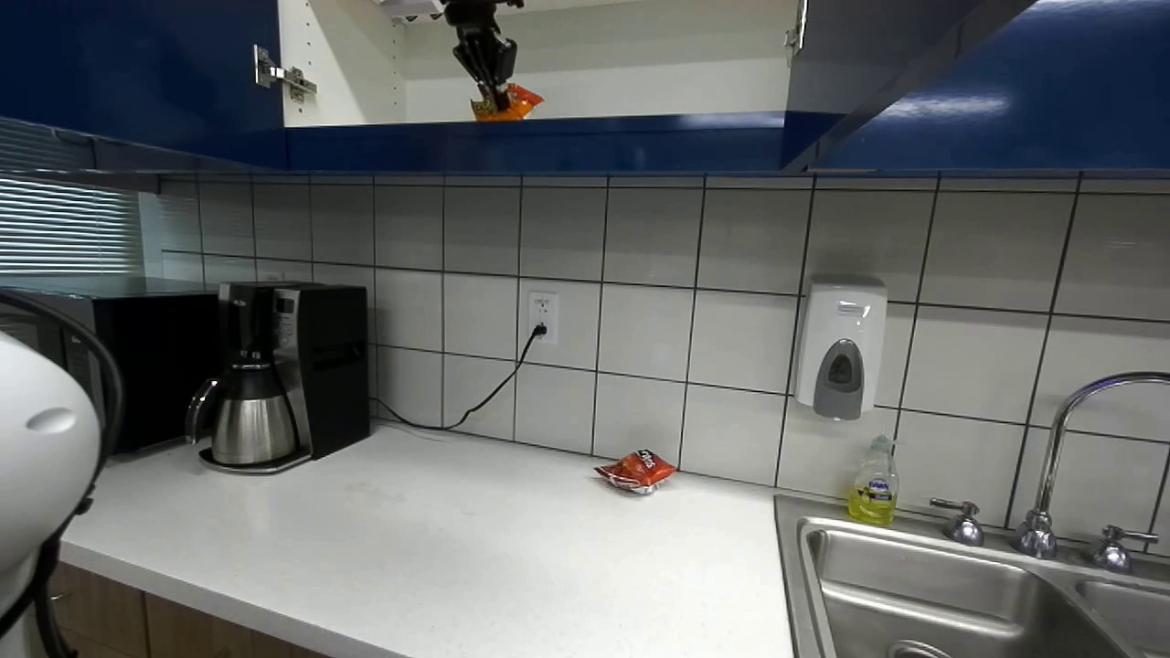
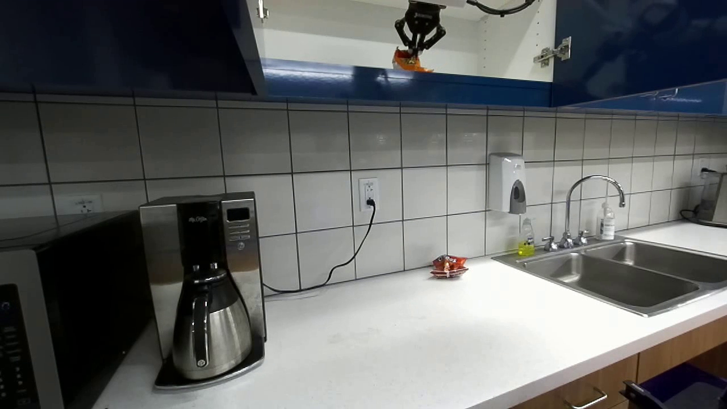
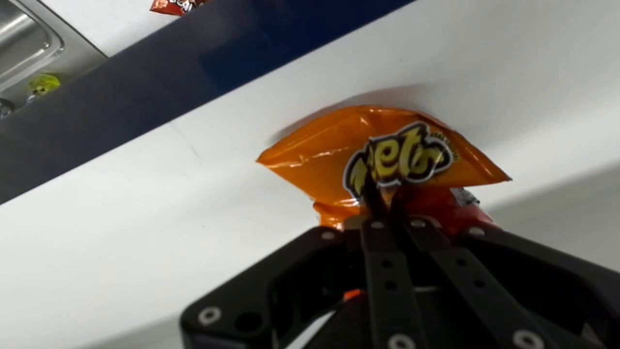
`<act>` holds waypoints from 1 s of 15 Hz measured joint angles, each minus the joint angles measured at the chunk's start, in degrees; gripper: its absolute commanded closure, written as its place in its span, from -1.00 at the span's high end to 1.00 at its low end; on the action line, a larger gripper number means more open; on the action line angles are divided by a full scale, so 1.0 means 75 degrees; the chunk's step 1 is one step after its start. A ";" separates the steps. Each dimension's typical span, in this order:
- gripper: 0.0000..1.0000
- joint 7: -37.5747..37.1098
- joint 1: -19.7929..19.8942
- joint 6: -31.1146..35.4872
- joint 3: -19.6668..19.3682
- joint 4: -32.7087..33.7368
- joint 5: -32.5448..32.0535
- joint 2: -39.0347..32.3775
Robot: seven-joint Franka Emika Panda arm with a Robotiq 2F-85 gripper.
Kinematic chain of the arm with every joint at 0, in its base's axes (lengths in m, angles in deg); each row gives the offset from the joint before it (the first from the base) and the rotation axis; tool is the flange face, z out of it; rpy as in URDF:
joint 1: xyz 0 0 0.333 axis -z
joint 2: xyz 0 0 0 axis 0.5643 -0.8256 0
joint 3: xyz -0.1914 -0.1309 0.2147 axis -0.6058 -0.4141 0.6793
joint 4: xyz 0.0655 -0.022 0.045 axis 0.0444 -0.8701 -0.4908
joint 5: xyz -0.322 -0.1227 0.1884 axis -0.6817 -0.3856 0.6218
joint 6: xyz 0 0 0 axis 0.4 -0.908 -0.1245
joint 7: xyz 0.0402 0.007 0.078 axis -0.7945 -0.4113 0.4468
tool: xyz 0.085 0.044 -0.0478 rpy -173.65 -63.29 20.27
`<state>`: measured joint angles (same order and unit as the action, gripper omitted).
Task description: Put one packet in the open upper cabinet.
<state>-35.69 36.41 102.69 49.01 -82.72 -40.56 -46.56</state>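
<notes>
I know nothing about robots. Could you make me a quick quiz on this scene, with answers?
1. True or false: the gripper holds nothing.
2. Where does the redder packet lie: (a) in the sink, (b) on the counter, (c) on the microwave?
3. Fill in: the lower front edge of the open upper cabinet is coloured ____.

Key: 1. False; it grips the orange packet. 2. (b). 3. Blue.

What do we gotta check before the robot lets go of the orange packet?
1. Gripper holding the orange packet: ok, closed on it.
2. Orange packet inside the open upper cabinet: ok, behind the blue edge.
3. Doors out of the way: ok, open.
4. Orange packet touching the cabinet floor: cannot tell, its underside is hidden.
5. Redder packet away from the gripper: ok, down on the counter.
</notes>
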 measured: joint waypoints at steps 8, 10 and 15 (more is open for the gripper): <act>0.00 -0.0072 -0.0085 -0.0026 0.0000 0.0396 -0.0053 -0.0379; 0.30 -0.0100 -0.0090 -0.0030 0.0000 0.0415 -0.0054 -0.0380; 0.98 -0.0172 -0.0092 -0.0031 0.0000 0.0480 -0.0055 -0.0378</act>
<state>-36.98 35.72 102.46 49.01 -79.12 -40.97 -49.40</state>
